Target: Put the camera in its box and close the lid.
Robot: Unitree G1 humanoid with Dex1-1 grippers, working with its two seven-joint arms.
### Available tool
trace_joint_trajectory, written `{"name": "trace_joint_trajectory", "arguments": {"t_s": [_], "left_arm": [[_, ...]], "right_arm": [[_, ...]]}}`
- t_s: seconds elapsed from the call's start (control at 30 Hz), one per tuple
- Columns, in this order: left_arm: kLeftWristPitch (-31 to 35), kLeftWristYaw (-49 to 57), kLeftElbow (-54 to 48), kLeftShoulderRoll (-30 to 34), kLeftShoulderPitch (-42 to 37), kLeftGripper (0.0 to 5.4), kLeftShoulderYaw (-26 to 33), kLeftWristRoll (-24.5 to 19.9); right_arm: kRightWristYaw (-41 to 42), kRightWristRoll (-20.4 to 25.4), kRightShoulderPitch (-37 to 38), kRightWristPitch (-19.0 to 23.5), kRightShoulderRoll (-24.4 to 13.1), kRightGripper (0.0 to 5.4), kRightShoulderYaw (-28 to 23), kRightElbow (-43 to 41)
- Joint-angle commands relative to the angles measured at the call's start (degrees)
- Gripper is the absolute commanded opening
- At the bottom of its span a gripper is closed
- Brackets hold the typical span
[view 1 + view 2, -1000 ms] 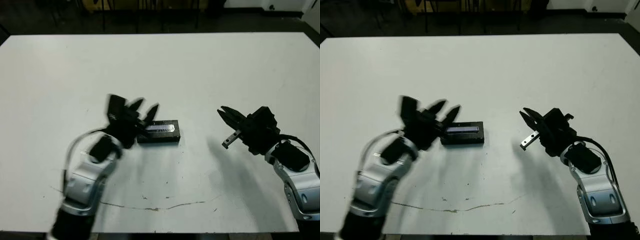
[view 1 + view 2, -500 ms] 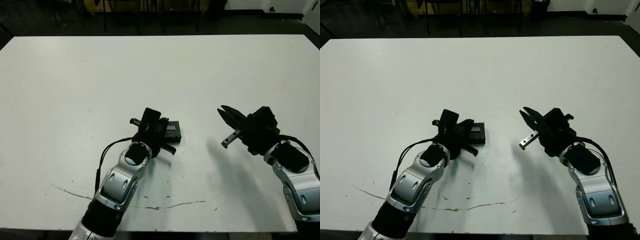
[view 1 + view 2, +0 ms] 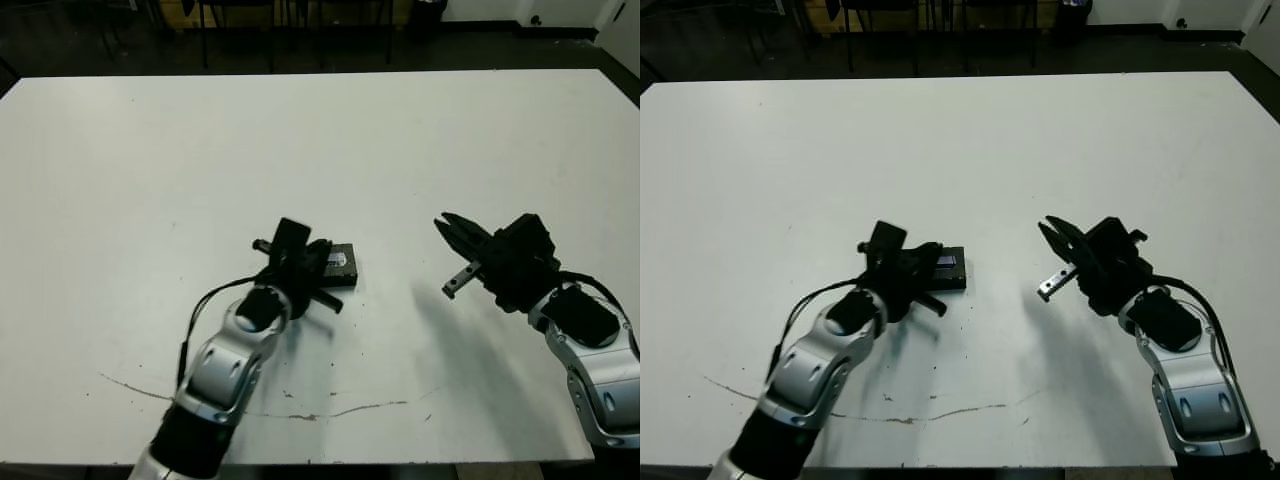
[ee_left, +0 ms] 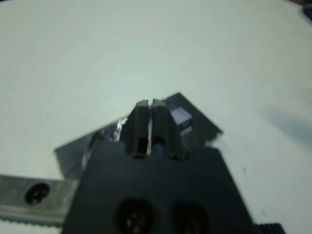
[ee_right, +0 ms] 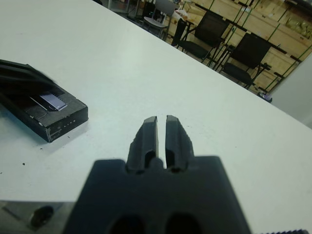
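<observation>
I see the flat black rectangular lid with its shiny silvery-purple patch sitting on the small black box, which lies near the middle of the white tabletop, well clear of every edge. I cannot see the camera in any view. My left claw has its two black fingers pressed together, and it sits over the left end of the lid; I cannot tell whether it touches. My right claw is held to the right of the box, well apart from it, fingers nearly together with only a thin slit between them, gripping nothing. Bare tabletop lies open on the far side and between box and right claw. A thin dark scuff line runs along the near edge.
</observation>
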Motion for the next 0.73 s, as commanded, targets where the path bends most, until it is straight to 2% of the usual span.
{"name": "trace_joint_trajectory", "arguments": {"t_s": [0.03, 0.2, 0.33, 0.5, 0.73], "left_arm": [[-4.45, -1.78, -2.52, 4.06, 5.94, 0.03, 3.20, -0.92], [-18.45, 1.26, -6.67, 3.69, 8.91, 0.03, 11.41, -2.03], [-25.54, 4.91, -5.63, 3.89, 7.08, 0.03, 17.80, -2.04], [-26.18, 8.59, -4.10, 3.19, 4.36, 0.03, 23.23, -3.69], [-26.22, 11.70, -3.57, 0.21, 5.42, 0.03, 23.15, -4.14]], "right_arm": [[-0.98, 1.21, 1.03, 1.28, 1.17, 0.00, -0.73, -0.88], [-4.20, 3.92, 1.83, -0.03, 5.34, 0.00, -2.90, -0.84], [-7.21, 3.97, 2.55, -1.70, 8.35, 0.00, -3.29, -0.57], [-10.37, 3.42, 3.23, -2.32, 11.02, 0.00, -2.85, -1.06], [-13.03, 1.94, 3.85, -3.96, 13.00, 0.00, -1.93, -0.55]]}}
